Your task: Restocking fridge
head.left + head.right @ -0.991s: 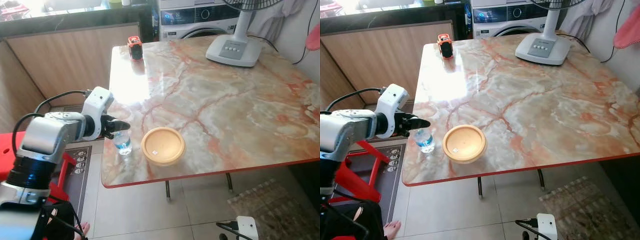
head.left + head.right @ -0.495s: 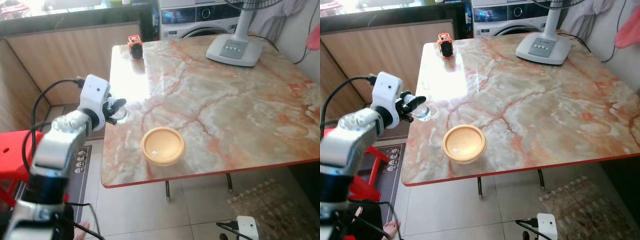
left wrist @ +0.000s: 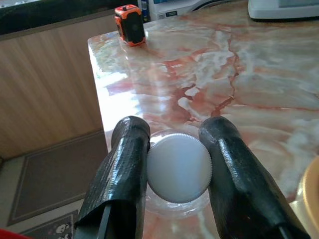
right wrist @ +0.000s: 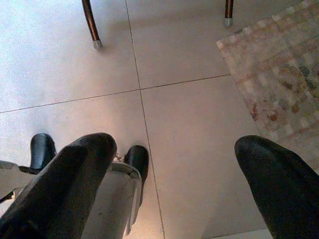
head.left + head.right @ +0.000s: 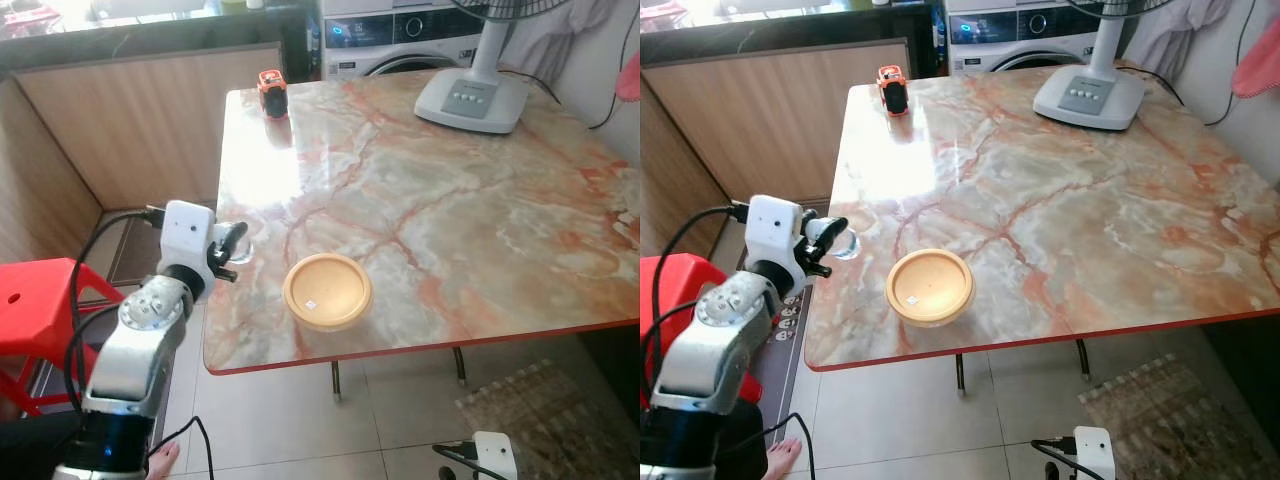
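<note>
Left gripper point(image 3: 177, 164) jaws clamp the bottle point(image 3: 179, 168) beside the table point(image 5: 420, 200) edge.

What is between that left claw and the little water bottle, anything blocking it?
Nothing visible. The left claw is already shut on the water bottle; its two black fingers press either side of the white cap, at the marble table's near-left edge. No fridge can be made out in these pictures.
</note>
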Controlling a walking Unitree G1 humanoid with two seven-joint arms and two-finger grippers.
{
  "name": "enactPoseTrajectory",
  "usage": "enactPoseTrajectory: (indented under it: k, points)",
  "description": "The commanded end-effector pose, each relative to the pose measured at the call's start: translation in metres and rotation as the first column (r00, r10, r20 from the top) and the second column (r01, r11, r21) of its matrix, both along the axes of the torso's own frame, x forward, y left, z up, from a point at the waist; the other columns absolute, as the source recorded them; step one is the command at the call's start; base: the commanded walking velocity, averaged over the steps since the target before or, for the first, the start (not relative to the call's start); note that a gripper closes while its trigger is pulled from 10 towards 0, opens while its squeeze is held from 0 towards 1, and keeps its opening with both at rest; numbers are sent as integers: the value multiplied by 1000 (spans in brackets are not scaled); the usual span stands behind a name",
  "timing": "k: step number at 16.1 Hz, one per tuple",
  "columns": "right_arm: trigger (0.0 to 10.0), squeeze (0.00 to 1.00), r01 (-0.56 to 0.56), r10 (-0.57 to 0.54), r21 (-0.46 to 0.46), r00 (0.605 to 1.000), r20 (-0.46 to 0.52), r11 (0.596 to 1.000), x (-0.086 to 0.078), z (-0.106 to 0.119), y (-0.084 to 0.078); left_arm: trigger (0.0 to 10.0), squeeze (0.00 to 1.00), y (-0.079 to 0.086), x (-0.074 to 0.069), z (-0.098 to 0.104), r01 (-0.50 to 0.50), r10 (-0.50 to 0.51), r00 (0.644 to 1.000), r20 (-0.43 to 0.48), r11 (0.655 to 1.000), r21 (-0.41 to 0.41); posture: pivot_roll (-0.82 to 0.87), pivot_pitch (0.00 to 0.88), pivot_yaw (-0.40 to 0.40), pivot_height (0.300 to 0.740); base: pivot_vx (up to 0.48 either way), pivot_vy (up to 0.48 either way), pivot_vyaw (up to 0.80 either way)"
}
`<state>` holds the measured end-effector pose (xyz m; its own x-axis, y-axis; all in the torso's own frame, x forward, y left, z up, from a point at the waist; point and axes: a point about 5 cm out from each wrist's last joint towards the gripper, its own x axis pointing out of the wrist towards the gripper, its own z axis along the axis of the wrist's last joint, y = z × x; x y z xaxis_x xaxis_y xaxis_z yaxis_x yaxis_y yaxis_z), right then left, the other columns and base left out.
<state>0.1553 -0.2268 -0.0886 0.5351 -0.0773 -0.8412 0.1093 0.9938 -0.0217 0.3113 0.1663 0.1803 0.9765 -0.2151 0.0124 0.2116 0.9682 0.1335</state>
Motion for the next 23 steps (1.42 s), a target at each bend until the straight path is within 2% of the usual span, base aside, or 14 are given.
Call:
enactPoseTrajectory:
  k: [1,4,12,16,23]
  points:
    - [10000,0,-4,4,-1,1000,-8,1000,-3,-1,0,10000,0,-2,-4,4,-2,1,999,39,1000,14,27,41,33,740,0,0,0]
    - [10000,0,-5,5,-1,1000,-8,1000,-3,-1,-1,10000,0,-9,-9,-7,-16,16,1000,12,999,-42,27,40,32,740,0,0,0]
    - [10000,0,-9,9,4,1000,-9,1000,-3,-1,0,10000,0,-24,-19,-23,-2,-3,997,-79,998,-66,29,43,36,740,0,0,0]
    - [10000,0,-12,12,7,1000,-9,1000,-3,-1,0,10000,0,-32,-26,-37,-10,4,985,-173,999,-30,30,43,36,740,0,0,0]
    - [10000,0,-15,15,11,1000,-9,1000,-2,-1,0,10000,0,-30,-26,-41,-58,60,973,-221,998,14,31,43,35,740,0,0,0]
